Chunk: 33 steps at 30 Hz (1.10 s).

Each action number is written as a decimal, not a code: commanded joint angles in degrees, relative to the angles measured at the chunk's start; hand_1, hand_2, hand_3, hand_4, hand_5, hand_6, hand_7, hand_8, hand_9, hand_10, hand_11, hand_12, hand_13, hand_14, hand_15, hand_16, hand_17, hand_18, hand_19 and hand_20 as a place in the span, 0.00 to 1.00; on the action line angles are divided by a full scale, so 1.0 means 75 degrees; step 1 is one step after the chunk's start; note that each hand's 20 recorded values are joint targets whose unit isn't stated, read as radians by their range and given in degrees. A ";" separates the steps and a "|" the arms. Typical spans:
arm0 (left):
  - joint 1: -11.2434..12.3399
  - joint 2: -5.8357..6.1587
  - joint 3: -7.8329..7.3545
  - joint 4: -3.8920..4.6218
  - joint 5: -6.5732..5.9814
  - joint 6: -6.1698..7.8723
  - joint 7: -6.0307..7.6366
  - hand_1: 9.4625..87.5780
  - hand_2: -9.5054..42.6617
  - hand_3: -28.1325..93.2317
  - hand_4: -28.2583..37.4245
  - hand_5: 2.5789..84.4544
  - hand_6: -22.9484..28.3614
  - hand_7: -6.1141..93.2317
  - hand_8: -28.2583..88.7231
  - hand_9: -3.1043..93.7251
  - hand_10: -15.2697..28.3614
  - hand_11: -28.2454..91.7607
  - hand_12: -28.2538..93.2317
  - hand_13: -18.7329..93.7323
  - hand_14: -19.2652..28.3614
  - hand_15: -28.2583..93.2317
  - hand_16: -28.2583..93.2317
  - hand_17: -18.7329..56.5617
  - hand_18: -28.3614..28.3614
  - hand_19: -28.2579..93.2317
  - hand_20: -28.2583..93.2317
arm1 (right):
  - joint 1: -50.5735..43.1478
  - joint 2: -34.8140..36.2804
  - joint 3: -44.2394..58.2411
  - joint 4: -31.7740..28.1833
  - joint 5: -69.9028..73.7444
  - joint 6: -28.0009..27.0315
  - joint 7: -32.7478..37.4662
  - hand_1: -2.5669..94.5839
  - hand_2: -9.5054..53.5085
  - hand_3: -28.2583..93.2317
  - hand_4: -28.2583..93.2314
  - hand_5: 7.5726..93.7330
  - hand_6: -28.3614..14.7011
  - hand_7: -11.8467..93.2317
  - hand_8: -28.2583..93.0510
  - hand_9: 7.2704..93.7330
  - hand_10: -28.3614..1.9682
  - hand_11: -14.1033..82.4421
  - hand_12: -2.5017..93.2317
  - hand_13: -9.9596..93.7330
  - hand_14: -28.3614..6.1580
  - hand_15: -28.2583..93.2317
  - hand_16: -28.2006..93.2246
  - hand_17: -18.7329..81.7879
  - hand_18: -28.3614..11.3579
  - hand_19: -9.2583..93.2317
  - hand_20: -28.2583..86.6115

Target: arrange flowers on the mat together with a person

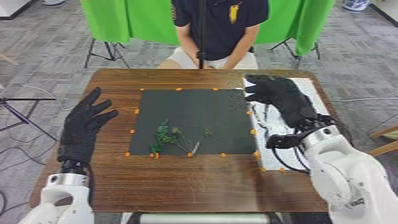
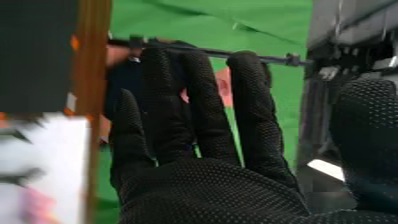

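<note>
On my right, the right hand [image 1: 282, 97] is above the far part of the white sheet [image 1: 280, 162], toward the table's far right corner. In the wrist view I see that hand [image 2: 209, 190] with its fingers [image 2: 209, 110] long and straight, slightly spread, and the thumb [image 2: 369, 140] well out to the side. My left hand [image 1: 82, 127] is over the left side of the table [image 1: 107, 195], well apart from the mat [image 1: 200, 110]; its fingers are loosely straight and fanned, pointing toward the far edge.

The greenery [image 1: 162, 136] I have to arrange lies on the mat, by its near edge, left of centre, its stems stretching rightward along that edge. A lighter sprig [image 1: 176, 134] sits just beside it, and a thin white stem [image 1: 195, 148] lies close to the mat's near edge. A small green bit [image 1: 209, 133] is further right, between those pieces and the mat's right edge.

More plant pieces [image 1: 260, 117] lie on the white sheet. The wrist view also gives me a pink patch [image 2: 37, 202] over on the sheet, too blurred to tell what it is. Orange markers [image 1: 179, 89] run around the mat's border, and green cloth [image 1: 124, 20] hangs beyond the table's far edge.
</note>
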<state>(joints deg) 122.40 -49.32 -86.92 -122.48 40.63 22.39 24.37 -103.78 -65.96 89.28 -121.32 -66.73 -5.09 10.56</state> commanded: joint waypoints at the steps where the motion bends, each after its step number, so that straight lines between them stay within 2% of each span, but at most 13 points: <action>1: 0.0057 -0.0222 -0.0005 0.0076 0.0106 -0.0128 -0.0185 0.16 0.32 0.88 0.00 0.37 0.50 0.18 0.15 0.39 0.73 0.42 0.29 0.41 0.94 0.63 0.16 0.14 0.90 0.62 0.37 | -0.0971 -0.0187 0.0248 0.0059 0.1568 0.0324 -0.0500 0.20 0.25 0.87 0.00 0.49 0.69 0.26 0.13 0.49 0.43 0.28 0.17 0.47 0.27 0.52 0.34 0.18 0.16 0.52 0.38; 7: 0.0132 -0.0317 -0.0046 0.0090 0.0149 -0.0210 -0.0260 0.15 0.32 0.88 0.00 0.35 0.47 0.18 0.15 0.38 0.70 0.41 0.29 0.42 0.94 0.63 0.16 0.14 0.90 0.62 0.37 | -0.1198 -0.0157 0.0350 0.0126 0.1639 0.0166 -0.0667 0.18 0.25 0.88 0.00 0.45 0.72 0.25 0.13 0.46 0.45 0.26 0.17 0.45 0.27 0.48 0.35 0.18 0.17 0.50 0.39; 8: 0.0124 -0.0302 -0.0022 0.0091 0.0129 -0.0197 -0.0221 0.15 0.32 0.88 0.00 0.35 0.47 0.18 0.15 0.38 0.70 0.41 0.29 0.42 0.94 0.63 0.16 0.14 0.90 0.62 0.37 | -0.1215 -0.0156 0.0340 0.0134 0.1726 0.0219 -0.0696 0.18 0.25 0.88 0.00 0.45 0.72 0.25 0.13 0.46 0.45 0.26 0.17 0.45 0.27 0.48 0.35 0.18 0.17 0.49 0.39; 16: 0.0135 -0.0353 -0.0109 0.0073 0.0184 -0.0245 -0.0309 0.15 0.32 0.88 0.00 0.35 0.47 0.19 0.14 0.37 0.70 0.40 0.29 0.42 0.93 0.63 0.16 0.14 0.91 0.62 0.37 | -0.1482 -0.0148 0.0530 0.0079 0.1745 0.0216 -0.0771 0.18 0.25 0.88 0.00 0.44 0.72 0.25 0.13 0.46 0.45 0.25 0.17 0.44 0.27 0.47 0.36 0.18 0.16 0.49 0.39; 20: 0.0109 -0.0368 -0.0086 0.0081 0.0201 -0.0265 -0.0339 0.15 0.32 0.88 0.00 0.34 0.47 0.19 0.14 0.37 0.71 0.40 0.29 0.41 0.93 0.63 0.16 0.14 0.90 0.62 0.36 | -0.1451 -0.0180 0.0514 0.0093 0.1727 0.0156 -0.0788 0.18 0.25 0.88 0.00 0.44 0.72 0.25 0.13 0.45 0.45 0.25 0.17 0.44 0.26 0.47 0.37 0.18 0.16 0.49 0.39; 24: 0.0089 -0.0363 -0.0056 0.0089 0.0202 -0.0277 -0.0339 0.15 0.31 0.88 0.00 0.34 0.47 0.19 0.14 0.38 0.71 0.40 0.29 0.41 0.93 0.63 0.16 0.14 0.90 0.62 0.37 | -0.1417 -0.0189 0.0473 0.0131 0.1692 0.0126 -0.0784 0.18 0.25 0.88 0.00 0.44 0.72 0.25 0.13 0.46 0.45 0.25 0.18 0.44 0.26 0.48 0.37 0.18 0.16 0.49 0.39; 28: 0.0105 -0.0286 -0.0020 0.0077 0.0120 -0.0209 -0.0255 0.15 0.32 0.88 0.00 0.34 0.47 0.19 0.14 0.37 0.71 0.40 0.29 0.41 0.93 0.63 0.16 0.14 0.90 0.62 0.37 | -0.1425 -0.0186 0.0479 0.0133 0.1766 0.0122 -0.0741 0.18 0.25 0.88 0.00 0.44 0.73 0.25 0.13 0.46 0.45 0.25 0.18 0.44 0.27 0.48 0.37 0.18 0.16 0.49 0.39; 30: 0.0115 -0.0287 -0.0032 0.0079 0.0144 -0.0232 -0.0281 0.15 0.31 0.88 0.00 0.34 0.47 0.19 0.14 0.37 0.70 0.40 0.29 0.41 0.93 0.63 0.16 0.14 0.90 0.62 0.37 | -0.1454 -0.0170 0.0492 0.0139 0.1898 0.0136 -0.0740 0.18 0.25 0.88 0.00 0.44 0.73 0.25 0.13 0.46 0.45 0.25 0.17 0.44 0.27 0.48 0.37 0.18 0.16 0.49 0.39; 33: 0.0132 -0.0251 -0.0002 0.0073 0.0073 -0.0176 -0.0234 0.15 0.31 0.88 0.00 0.33 0.46 0.19 0.14 0.37 0.70 0.40 0.29 0.41 0.94 0.63 0.16 0.14 0.90 0.62 0.36 | -0.1452 -0.0175 0.0500 0.0155 0.1903 0.0106 -0.0706 0.18 0.25 0.88 0.00 0.44 0.73 0.25 0.13 0.46 0.45 0.25 0.17 0.45 0.26 0.48 0.37 0.18 0.16 0.50 0.40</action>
<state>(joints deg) 122.65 -51.40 -87.32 -122.17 41.73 21.02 22.56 -114.00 -66.97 92.99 -120.23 -53.27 -3.86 5.62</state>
